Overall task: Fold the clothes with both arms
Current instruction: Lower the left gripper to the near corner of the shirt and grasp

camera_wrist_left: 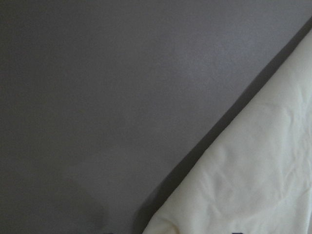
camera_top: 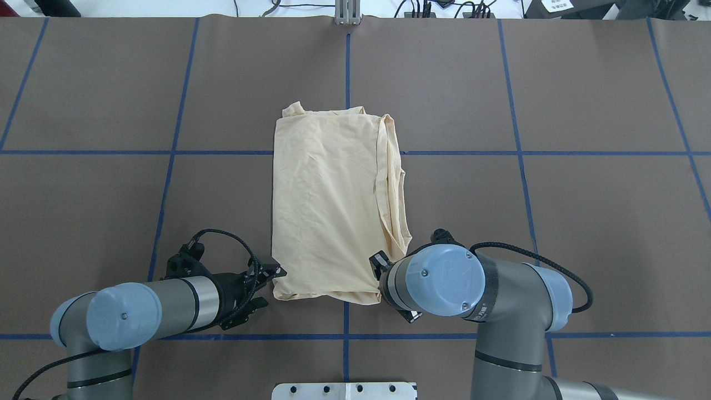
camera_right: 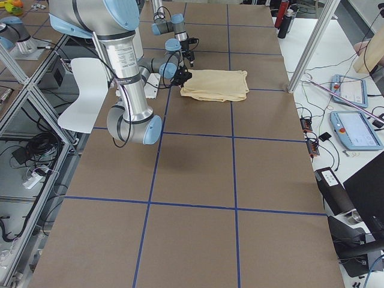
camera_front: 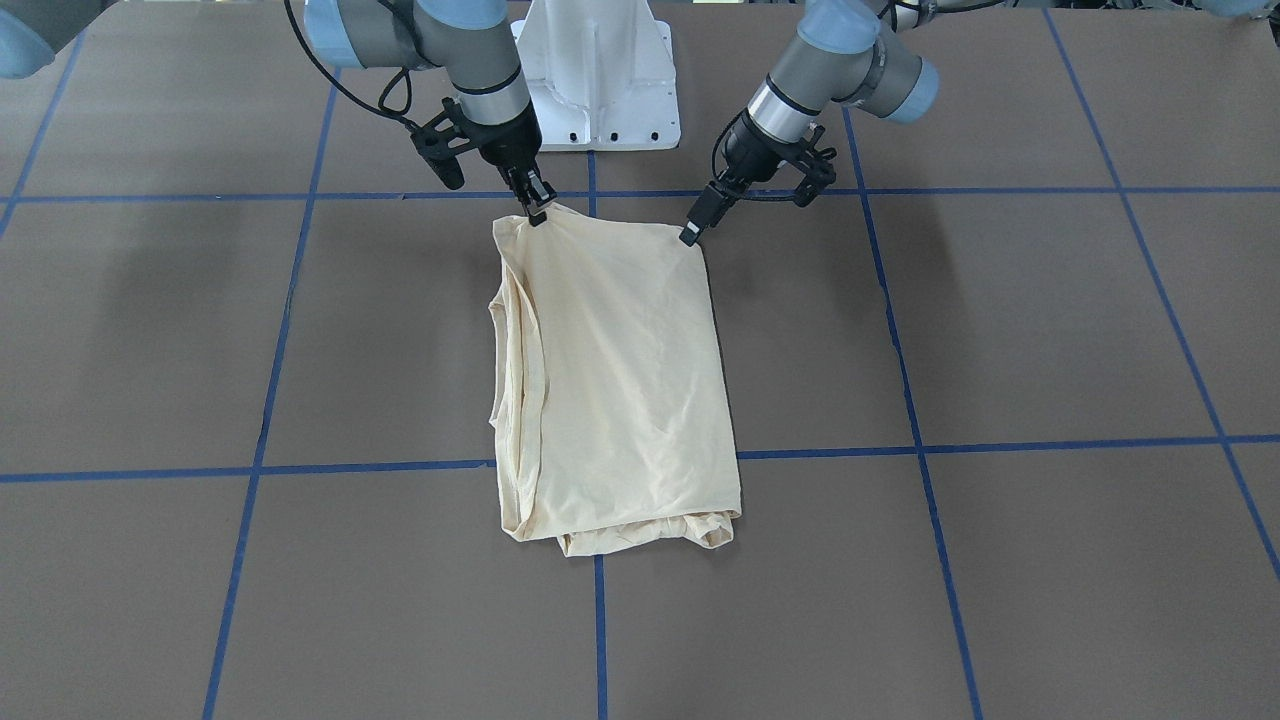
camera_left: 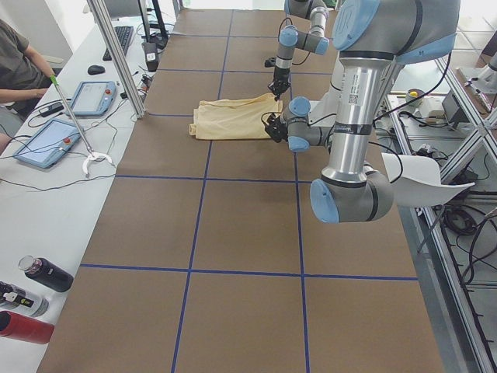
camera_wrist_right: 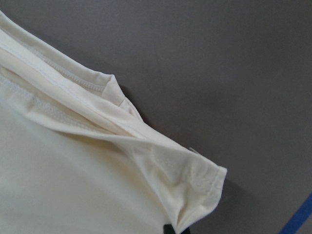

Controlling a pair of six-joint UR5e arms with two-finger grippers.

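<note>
1. Front view: a cream shirt (camera_front: 620, 380) is seen folded into a tall rectangle at the middle of the brown table (camera_front: 1000, 320), lying across a blue line (camera_front: 350, 467). The right gripper (camera_front: 537, 212), on the view's left, is pinched closed on one far corner, which is pulled up slightly. The left gripper (camera_front: 690, 236), on the view's right, is set tip-down at the other far corner. It is open and does not yet have hold of cloth. A white base (camera_front: 600, 80) is seen behind them.
2. Overhead view: the shirt (camera_top: 328, 211) is shown in the middle, with layered hems stacked along its right side. The left gripper (camera_top: 268, 288) is placed just at the near left corner. The right gripper is hidden under the blue-capped wrist of the right arm (camera_top: 444, 280), above the near right corner.
3. Left view: the left arm (camera_left: 365, 116) is shown large and near. The shirt (camera_left: 233, 118) is seen farther along the table, with both grippers small at its robot-side edge. A seated person (camera_left: 19, 58) is seen at the upper left.
4. Right view: the shirt (camera_right: 216, 85) is shown beyond the large right arm (camera_right: 126, 72).
5. Left wrist view: only bare table and the shirt's edge (camera_wrist_left: 253, 185), at the lower right, are shown.
6. Right wrist view: a stitched shirt corner (camera_wrist_right: 195, 180) is seen raised off the table, with a dark sliver of gripper at the bottom edge.
</note>
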